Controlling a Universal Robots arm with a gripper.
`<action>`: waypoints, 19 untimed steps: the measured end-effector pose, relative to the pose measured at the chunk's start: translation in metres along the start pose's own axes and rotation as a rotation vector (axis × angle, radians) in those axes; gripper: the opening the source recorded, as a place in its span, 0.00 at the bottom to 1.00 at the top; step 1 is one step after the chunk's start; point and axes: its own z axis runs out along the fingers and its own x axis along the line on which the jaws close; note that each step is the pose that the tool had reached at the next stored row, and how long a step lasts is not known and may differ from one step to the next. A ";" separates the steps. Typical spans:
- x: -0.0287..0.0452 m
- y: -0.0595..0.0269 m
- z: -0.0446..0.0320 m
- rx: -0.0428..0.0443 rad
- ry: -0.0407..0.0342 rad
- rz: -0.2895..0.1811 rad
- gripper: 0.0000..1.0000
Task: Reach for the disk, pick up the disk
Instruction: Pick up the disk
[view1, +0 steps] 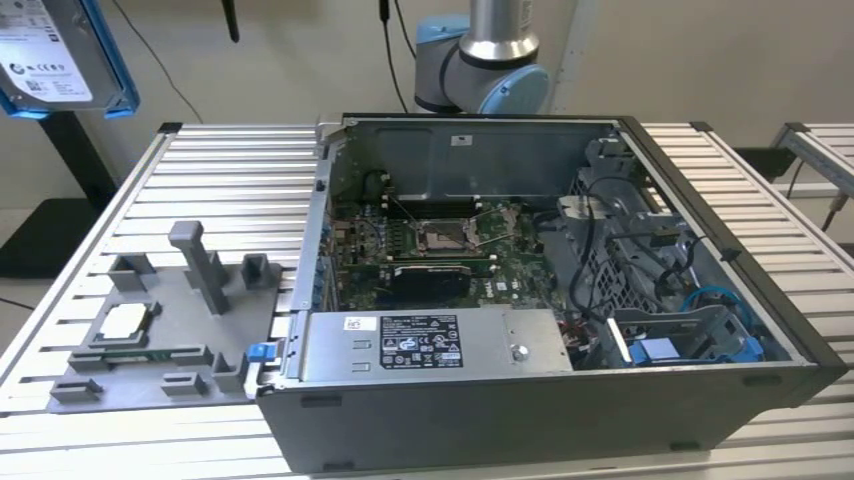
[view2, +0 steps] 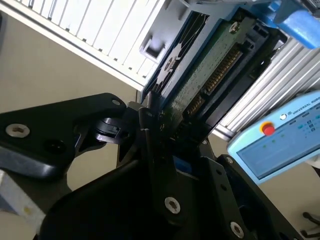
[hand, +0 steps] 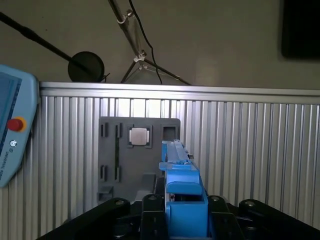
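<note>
- Silver-grey, flat, rectangular metal disk (view1: 51, 50), with a white printed label and a blue plastic bracket around its edges, hangs in the air at the exterior view's upper left. It is well above the ribbed aluminium counter (view1: 214, 170) and apart from the open grey computer case (view1: 534, 270).
- Black end effector (hand: 182, 202) is clenched on the disk at one end, and the rest of the disk reaches out past it. The second wrist view shows the disk's green circuit board (view2: 210, 70) and its connector pins.
- Below, in the first wrist view, lie a grey plastic fixture tray (hand: 115, 150) and a small square silver-white chip (hand: 139, 136).
- Handling, as a judgement: stiff, dense and fairly heavy for its size. The metal faces are likely smooth and slippery, the bracket may flex a little, and the board and pins are fragile and sensitive to knocks.
- The best hold seems to be across the bracketed edges, off the board and connector. An end grip leaves a long overhang that could tilt.
</note>
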 end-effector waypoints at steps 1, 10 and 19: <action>0.0000 0.0000 -0.0005 0.0000 0.0000 0.000 0.00; 0.0000 0.0000 -0.0007 0.0000 -0.0016 0.000 0.00; 0.0002 -0.0129 -0.0010 0.0000 -0.0019 0.000 0.00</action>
